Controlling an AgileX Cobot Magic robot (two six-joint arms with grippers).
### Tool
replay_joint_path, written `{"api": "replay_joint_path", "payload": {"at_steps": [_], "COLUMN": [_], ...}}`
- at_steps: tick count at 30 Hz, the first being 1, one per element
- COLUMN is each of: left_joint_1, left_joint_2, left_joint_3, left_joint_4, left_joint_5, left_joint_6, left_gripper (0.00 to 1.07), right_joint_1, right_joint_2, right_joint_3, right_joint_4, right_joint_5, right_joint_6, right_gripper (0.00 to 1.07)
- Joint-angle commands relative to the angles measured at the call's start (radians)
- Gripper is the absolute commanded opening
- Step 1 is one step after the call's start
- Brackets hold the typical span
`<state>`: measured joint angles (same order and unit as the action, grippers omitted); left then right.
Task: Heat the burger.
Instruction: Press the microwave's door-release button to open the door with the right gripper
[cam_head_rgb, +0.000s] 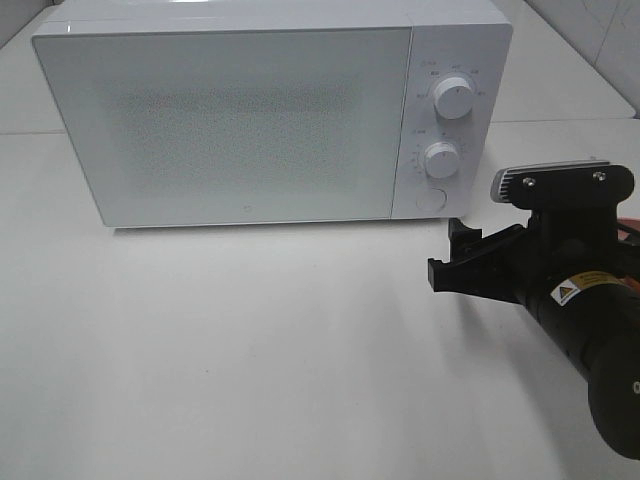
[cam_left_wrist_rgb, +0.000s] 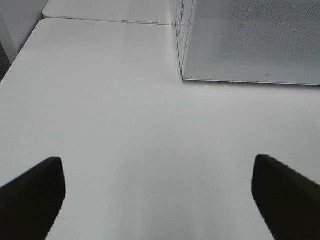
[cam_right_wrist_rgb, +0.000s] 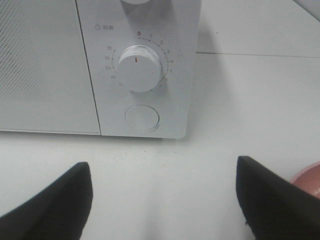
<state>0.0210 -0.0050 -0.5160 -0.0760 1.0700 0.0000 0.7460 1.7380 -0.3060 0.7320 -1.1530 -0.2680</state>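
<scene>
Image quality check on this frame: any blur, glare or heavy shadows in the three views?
Exterior high: soft and washed out, microwave door looks grainy. Left wrist: even light, left gripper dark and soft-edged. Right wrist: dial markings readable, thin shadow under the microwave.

Glossy white microwave (cam_head_rgb: 250, 120) on smooth matt table (cam_head_rgb: 250, 350).

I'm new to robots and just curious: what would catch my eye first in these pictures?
A big white microwave, door closed, fills the back of the white table, with two dials above a round button on its right side. A black robot arm reaches in from the right, its right hand open and facing those controls. A pink plate rim peeks in beside that hand.
</scene>
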Motion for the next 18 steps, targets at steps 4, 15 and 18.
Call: {"api": "replay_joint_path", "payload": {"at_steps": [4, 15, 18], "left_joint_1": [0.002, 0.002, 0.002], "left_joint_2": [-0.007, -0.007, -0.007], "left_joint_3": [0.000, 0.000, 0.000], "left_joint_4": [-0.003, -0.003, -0.003], "left_joint_5": [-0.001, -0.001, -0.001], "left_joint_6": [0.000, 0.000, 0.000], "left_gripper": [0.93, 0.93, 0.93], "right_joint_1": [0.006, 0.006, 0.006], "right_joint_2": [0.017, 0.017, 0.017], "right_joint_3": [0.000, 0.000, 0.000], "right_joint_4": [-0.036, -0.035, -0.035], "right_joint_5": [-0.016, -0.012, -0.049], "right_joint_6": [0.065, 0.260, 0.374], "right_gripper": [0.70, 0.32, 0.13]}}
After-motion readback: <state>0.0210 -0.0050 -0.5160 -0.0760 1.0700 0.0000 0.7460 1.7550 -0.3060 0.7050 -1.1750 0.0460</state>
